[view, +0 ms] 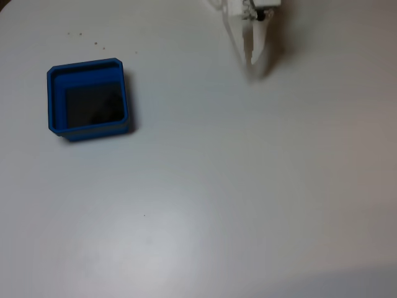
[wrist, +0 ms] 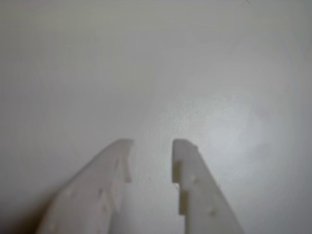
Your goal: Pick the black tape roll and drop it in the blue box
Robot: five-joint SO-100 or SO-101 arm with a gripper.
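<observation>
While the square blue box (view: 87, 128) sits apart, the white plastic end effector (wrist: 152, 142) is spread, empty.

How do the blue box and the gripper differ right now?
The blue box is blue with a dark floor; the gripper is white. In the fixed view the box sits left, the gripper at the top edge. The box rests flat; the gripper's jaws stand apart, holding nothing. Both are over the white table.
</observation>
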